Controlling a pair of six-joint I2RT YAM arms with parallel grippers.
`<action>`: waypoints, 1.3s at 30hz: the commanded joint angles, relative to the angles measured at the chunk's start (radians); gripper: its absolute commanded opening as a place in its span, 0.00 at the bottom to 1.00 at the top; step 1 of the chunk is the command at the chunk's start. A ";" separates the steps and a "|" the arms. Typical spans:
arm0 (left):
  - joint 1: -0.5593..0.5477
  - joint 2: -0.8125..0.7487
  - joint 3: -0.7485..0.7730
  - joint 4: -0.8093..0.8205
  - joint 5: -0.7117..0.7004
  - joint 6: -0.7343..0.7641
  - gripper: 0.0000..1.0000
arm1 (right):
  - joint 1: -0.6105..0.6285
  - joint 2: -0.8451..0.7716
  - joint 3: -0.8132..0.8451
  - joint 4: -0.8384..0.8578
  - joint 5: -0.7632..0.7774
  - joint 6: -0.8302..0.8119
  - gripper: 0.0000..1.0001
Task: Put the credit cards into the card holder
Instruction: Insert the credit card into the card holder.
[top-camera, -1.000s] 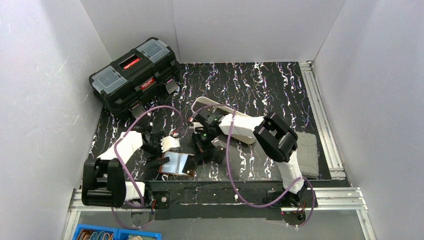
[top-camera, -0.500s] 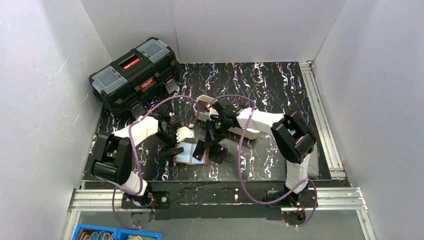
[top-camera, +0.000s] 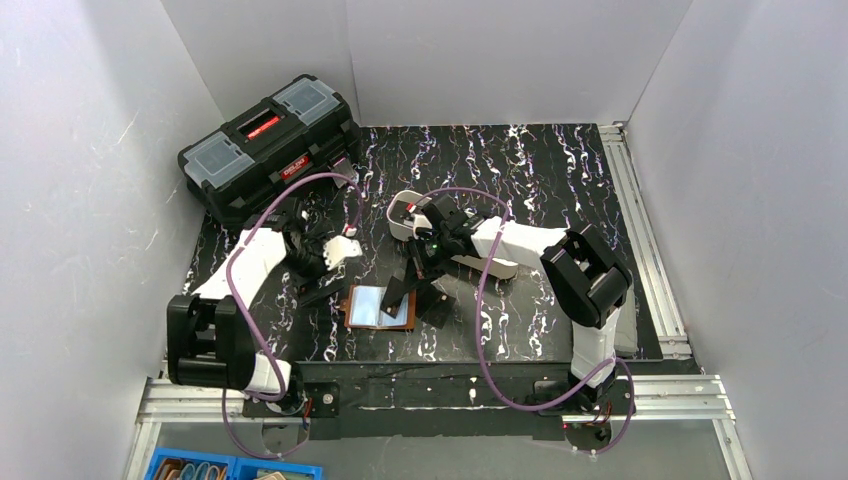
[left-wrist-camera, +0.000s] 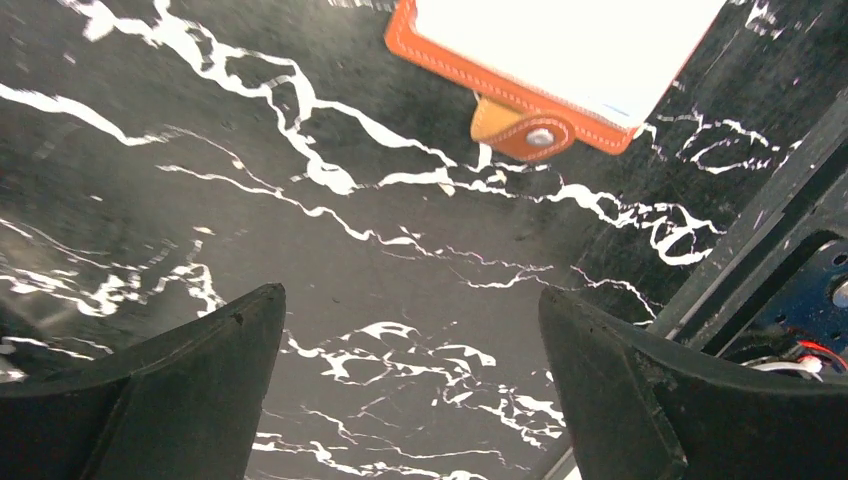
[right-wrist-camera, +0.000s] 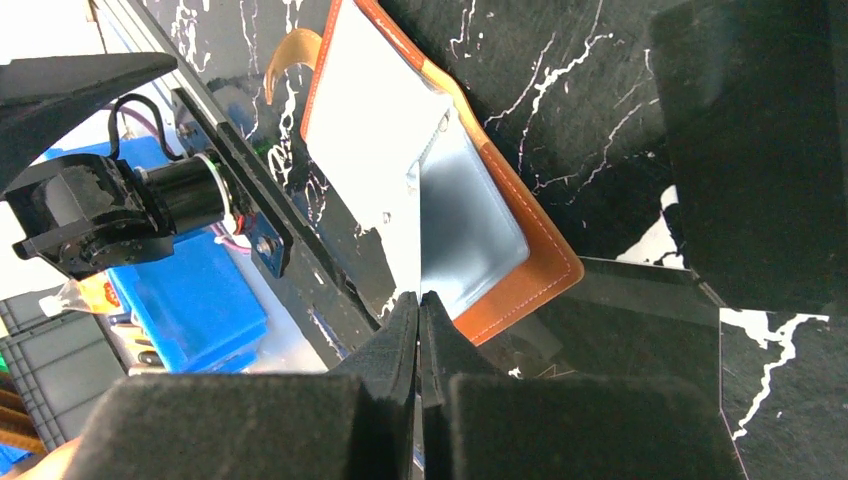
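Black marbled table (top-camera: 540, 170). Left gripper (left-wrist-camera: 408, 300) spread wide, empty, left of holder (top-camera: 380, 308); right gripper (right-wrist-camera: 418, 300) pinched shut over its edge. Brown leather holder open near front-centre: soft, floppy. Cards (right-wrist-camera: 760, 160) beside: stiff, slick, thin; likely need edge pinch.

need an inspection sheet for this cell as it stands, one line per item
surface: black white-veined mat, flat.
job's things: card holder lies open, lining up; dark credit cards flat on the mat beside it.
clutter: toolbox far left, lid shut; white tray partly behind the right arm.
pincers: left pincer open, empty; right pincer shut, tips at the holder's edge.
cables: purple cables loop over both arms.
surroundings: white walls; blue bin beyond the near rail.
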 joint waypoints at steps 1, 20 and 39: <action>-0.048 -0.009 0.046 -0.052 0.076 -0.021 0.98 | 0.007 -0.008 0.001 0.053 0.003 0.012 0.01; -0.143 0.125 -0.029 0.129 0.062 -0.083 0.98 | 0.003 -0.085 -0.091 0.168 -0.068 0.047 0.01; -0.177 0.110 -0.097 0.183 0.021 -0.097 0.98 | -0.005 -0.055 -0.093 0.199 -0.081 0.066 0.01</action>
